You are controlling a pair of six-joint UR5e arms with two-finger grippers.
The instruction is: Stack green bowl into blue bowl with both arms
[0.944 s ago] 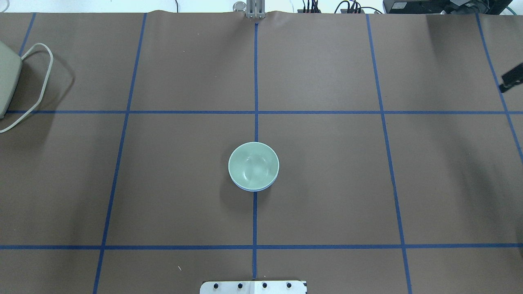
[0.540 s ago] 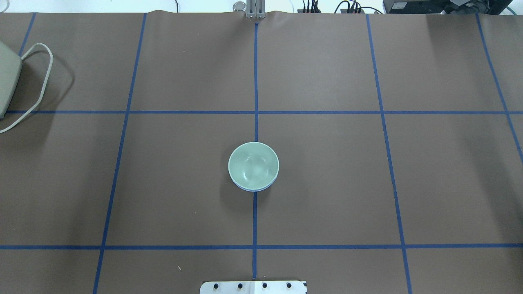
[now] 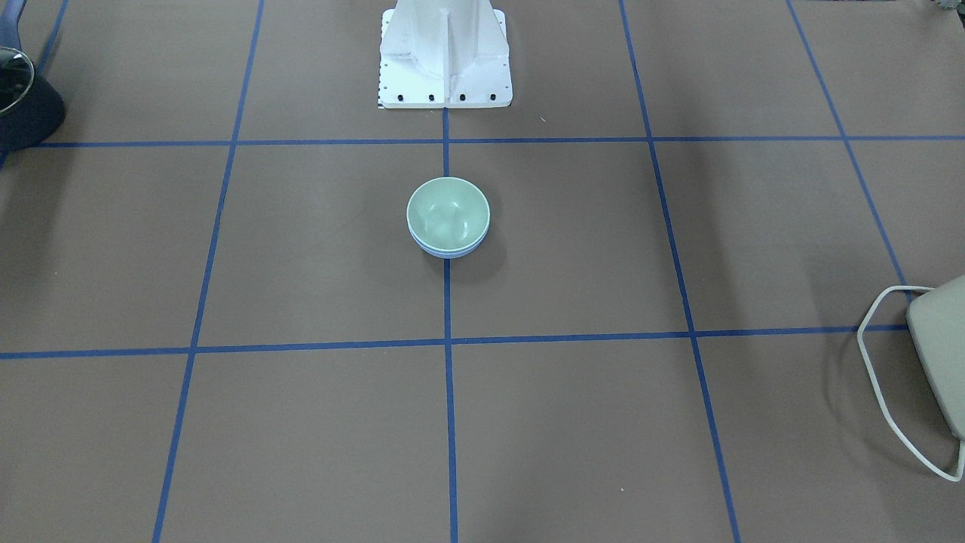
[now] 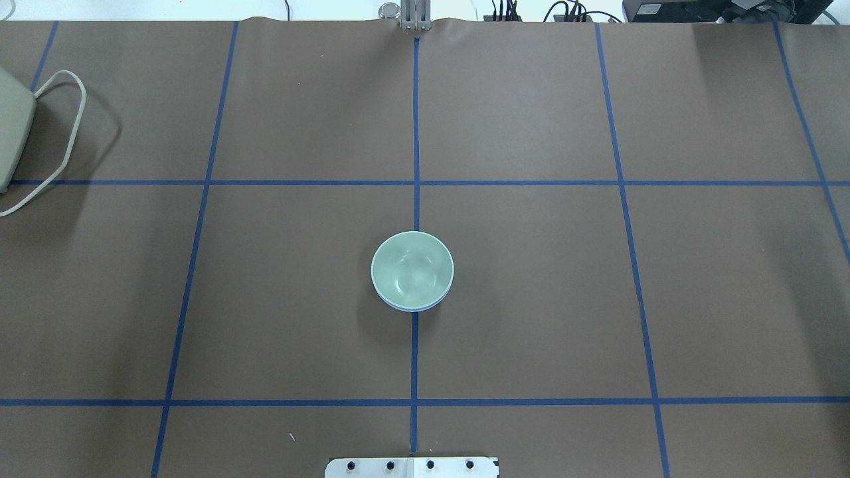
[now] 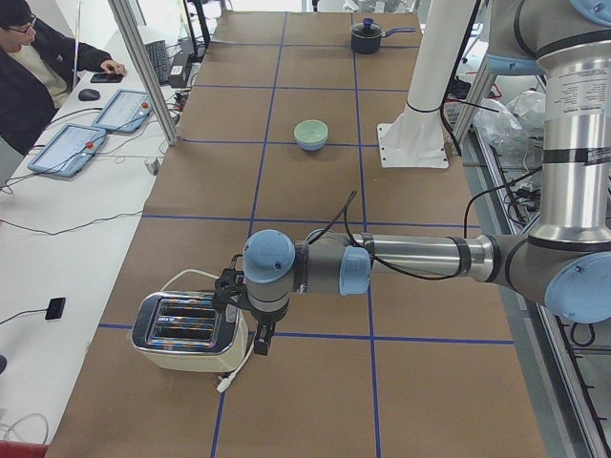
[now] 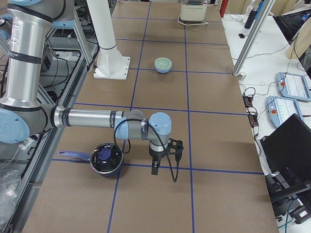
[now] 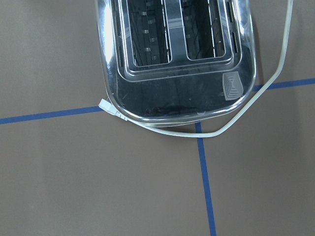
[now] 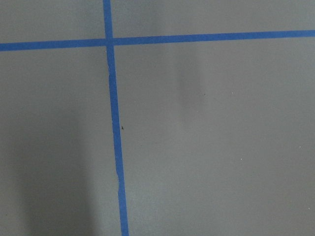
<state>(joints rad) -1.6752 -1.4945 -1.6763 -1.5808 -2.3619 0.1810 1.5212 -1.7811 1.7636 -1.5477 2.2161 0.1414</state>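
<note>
The green bowl (image 4: 412, 267) sits nested inside the blue bowl (image 4: 410, 309) on the table's centre line; only a thin blue crescent shows under its rim. The stack also shows in the front view, green bowl (image 3: 448, 211) in blue bowl (image 3: 449, 253), and small in the side views (image 5: 310, 133) (image 6: 163, 64). Neither gripper touches it. My left gripper (image 5: 250, 329) hangs far off, next to the toaster. My right gripper (image 6: 165, 158) hangs far off, next to a black pot. Both are open.
A chrome toaster (image 7: 177, 54) with a white cord lies at the table's left end (image 4: 10, 126). A black pot (image 6: 106, 159) stands at the right end. The white pedestal (image 3: 445, 53) stands at the robot's edge. An operator (image 5: 38, 72) sits beside the table.
A black part of the right gripper at the overhead view's right edge has moved out of view. The stacked bowls have not moved.
</note>
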